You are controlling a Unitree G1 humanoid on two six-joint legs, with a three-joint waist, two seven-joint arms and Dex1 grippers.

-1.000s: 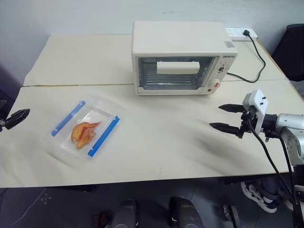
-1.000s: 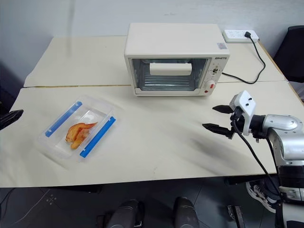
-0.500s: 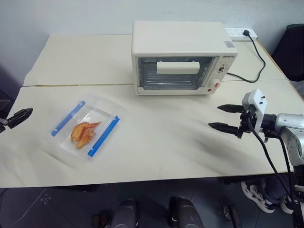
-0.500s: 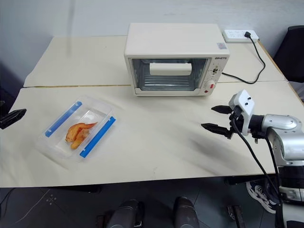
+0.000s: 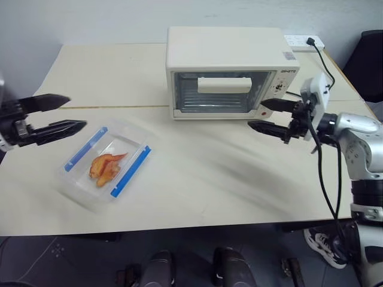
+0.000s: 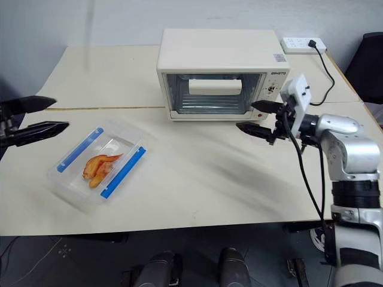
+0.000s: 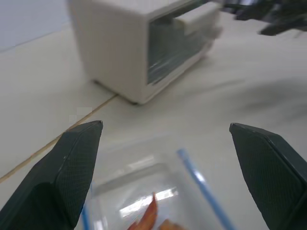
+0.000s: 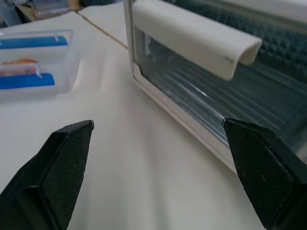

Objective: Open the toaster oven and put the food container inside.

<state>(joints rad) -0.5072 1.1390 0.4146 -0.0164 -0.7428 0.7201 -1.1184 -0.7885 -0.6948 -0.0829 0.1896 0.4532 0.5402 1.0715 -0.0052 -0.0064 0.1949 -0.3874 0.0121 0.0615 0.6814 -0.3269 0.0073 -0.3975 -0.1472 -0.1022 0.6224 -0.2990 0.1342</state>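
**Desk Layout and Gripper Status**

Two cream-coloured desk [image 5: 197, 179] tops stand pushed together against a pale wall, with a seam running between them. You find the toaster oven [image 5: 226, 72] on the far desk, at its front edge near the seam. Its glass door is shut, the white bar handle [image 5: 224, 85] sits across the upper part of the glass, and the knobs and red button [image 5: 265, 112] are on the panel at its right.

A white power strip [image 5: 303, 41] lies behind the oven toward the far right corner, and a black cable [image 5: 320, 75] runs from it across the desk toward the oven's right side.

You find the food container [image 5: 108, 161] on the near desk, to the left, lying flat and turned at an angle to the desk edge. Its two blue clip strips run along the long sides, and orange food [image 5: 106, 167] shows through the clear lid.

Note the left gripper [image 5: 63, 113]: it hovers just beyond the container's far left corner, fingers spread apart, holding nothing. Note the right gripper [image 5: 263, 115]: it hangs just in front of the oven's lower right corner, near the red button, fingers spread wide and empty, pointing leftward across the oven front. In the right wrist view the door handle [image 8: 196, 38] lies ahead between the fingers, apart from them.
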